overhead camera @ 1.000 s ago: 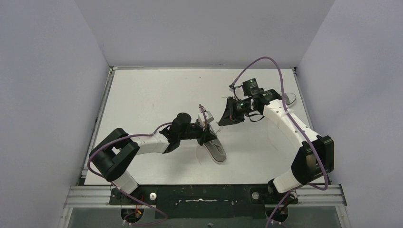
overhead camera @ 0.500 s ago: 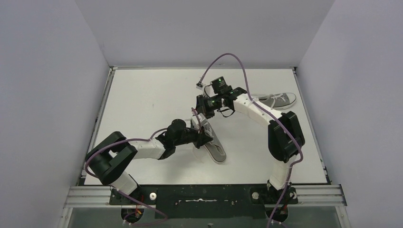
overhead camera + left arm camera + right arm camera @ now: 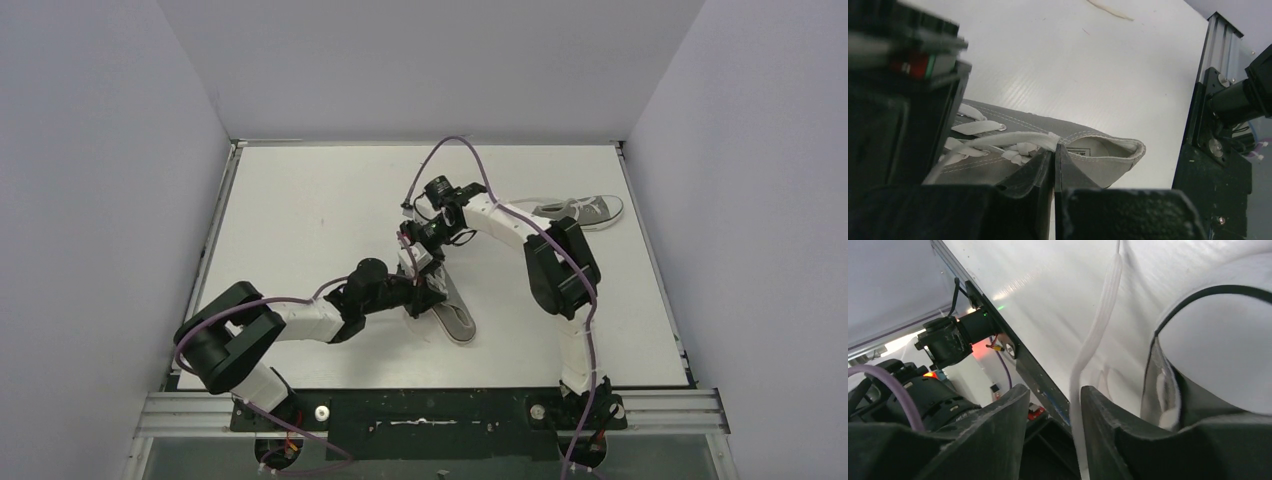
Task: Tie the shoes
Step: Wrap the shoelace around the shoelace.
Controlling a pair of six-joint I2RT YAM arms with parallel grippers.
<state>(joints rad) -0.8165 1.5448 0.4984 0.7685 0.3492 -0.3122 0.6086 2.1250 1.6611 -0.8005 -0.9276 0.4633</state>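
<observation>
1. Top external view: my right arm has swung in from the right rear of the white table (image 3: 300,200) to the middle. It now folds back over itself. My left arm has drawn back slightly toward its base.
2. That swing has uncovered the far shoe (image 3: 585,210). It lies near the right rear edge, well apart from both grippers.
3. The near shoe (image 3: 455,318) sits mid-table, grey with a white sole edge. Both grippers meet over its laced end.
4. Left wrist view: the left gripper (image 3: 1054,150) stays clamped, its jaws pressed together. They pinch a white lace (image 3: 1013,140) just above the eyelets (image 3: 1000,127), beside the shoe's open collar.
5. Right wrist view: the right gripper (image 3: 1053,395) was closed a second ago. Its jaws now stand partway apart.
6. A loose lace strand (image 3: 1098,325) runs down through that gap, close against one finger. Nothing pinches it.
7. My reading: the right side has let go in order to take a fresh hold while the left anchors the lace.
8. I see a tangle of lace near the eyelets but cannot tell whether a bow is formed. I judge this shoe unfinished, and the far one is still to do.
</observation>
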